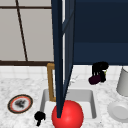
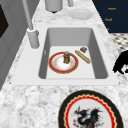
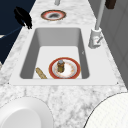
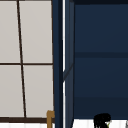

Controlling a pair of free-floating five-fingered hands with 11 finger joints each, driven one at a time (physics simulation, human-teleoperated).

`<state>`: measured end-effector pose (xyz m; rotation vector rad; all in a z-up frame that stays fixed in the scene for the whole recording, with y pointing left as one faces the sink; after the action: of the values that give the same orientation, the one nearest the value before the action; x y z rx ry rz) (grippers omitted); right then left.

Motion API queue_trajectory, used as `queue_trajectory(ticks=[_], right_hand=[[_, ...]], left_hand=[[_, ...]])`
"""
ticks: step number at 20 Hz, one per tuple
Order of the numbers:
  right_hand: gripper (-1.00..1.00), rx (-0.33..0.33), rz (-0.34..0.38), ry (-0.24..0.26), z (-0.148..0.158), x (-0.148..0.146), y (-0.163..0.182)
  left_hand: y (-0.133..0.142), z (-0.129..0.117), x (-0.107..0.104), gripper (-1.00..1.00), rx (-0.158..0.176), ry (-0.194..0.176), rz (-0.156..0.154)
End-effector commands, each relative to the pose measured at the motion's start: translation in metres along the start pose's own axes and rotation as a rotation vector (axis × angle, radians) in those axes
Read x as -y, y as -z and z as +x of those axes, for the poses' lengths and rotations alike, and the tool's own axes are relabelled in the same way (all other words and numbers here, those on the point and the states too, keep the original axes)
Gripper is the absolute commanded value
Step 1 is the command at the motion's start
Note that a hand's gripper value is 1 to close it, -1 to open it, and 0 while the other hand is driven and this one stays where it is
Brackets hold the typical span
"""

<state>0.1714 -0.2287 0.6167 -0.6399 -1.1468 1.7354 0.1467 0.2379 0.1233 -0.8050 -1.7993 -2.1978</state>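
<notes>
My right hand (image 1: pixel 99 68) hangs above the counter behind the sink's right side, just below the open dark blue wall cabinet (image 1: pixel 100 32). Its fingers are curled over a dark maroon object (image 1: pixel 95 79). The top of this hand (image 4: pixel 102 119) also shows at the bottom of the upper view. My left hand (image 1: pixel 39 116) floats off the sink's front left corner with relaxed fingers pointing down and holds nothing. The same hand (image 2: pixel 122 62) shows beside the counter's front edge, and again (image 3: pixel 23 16) from the right.
The cabinet door (image 1: pixel 60 57) stands open over the sink (image 2: pixel 50 32). In the basin lie a red-rimmed plate (image 2: pixel 58 67) with a small jar (image 2: pixel 66 57), and a breadstick (image 2: pixel 83 56). A dragon plate (image 1: pixel 20 103), a white plate (image 1: pixel 118 111), a white container (image 1: pixel 123 81), a faucet (image 2: pixel 32 32) and a red ball (image 1: pixel 71 115) are around it.
</notes>
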Motion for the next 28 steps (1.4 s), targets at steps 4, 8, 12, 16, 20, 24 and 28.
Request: queue_trajectory(ticks=[4, 8, 12, 16, 20, 24, 28], right_hand=[[1.0, 0.021, 0.031, 0.03, -0.025, -0.063, -0.025], [1.0, 0.008, 0.017, 0.038, -0.048, -0.097, -0.033], [1.0, 0.016, 0.006, 0.043, -0.074, -0.135, -0.036], [1.0, 0.031, 0.005, 0.044, -0.105, -0.17, -0.036], [1.0, 0.037, -0.013, 0.03, -0.136, -0.205, -0.034], [1.0, 0.033, -0.022, 0.018, -0.172, -0.236, -0.026], [1.0, 0.03, -0.027, 0.011, -0.205, -0.266, -0.013]], left_hand=[[0.0, 0.0, 0.0, 0.0, 0.0, 0.0, 0.0], [0.0, 0.0, 0.0, 0.0, 0.0, 0.0, 0.0], [0.0, 0.0, 0.0, 0.0, 0.0, 0.0, 0.0], [0.0, 0.0, 0.0, 0.0, 0.0, 0.0, 0.0], [0.0, 0.0, 0.0, 0.0, 0.0, 0.0, 0.0], [0.0, 0.0, 0.0, 0.0, 0.0, 0.0, 0.0], [0.0, 0.0, 0.0, 0.0, 0.0, 0.0, 0.0]])
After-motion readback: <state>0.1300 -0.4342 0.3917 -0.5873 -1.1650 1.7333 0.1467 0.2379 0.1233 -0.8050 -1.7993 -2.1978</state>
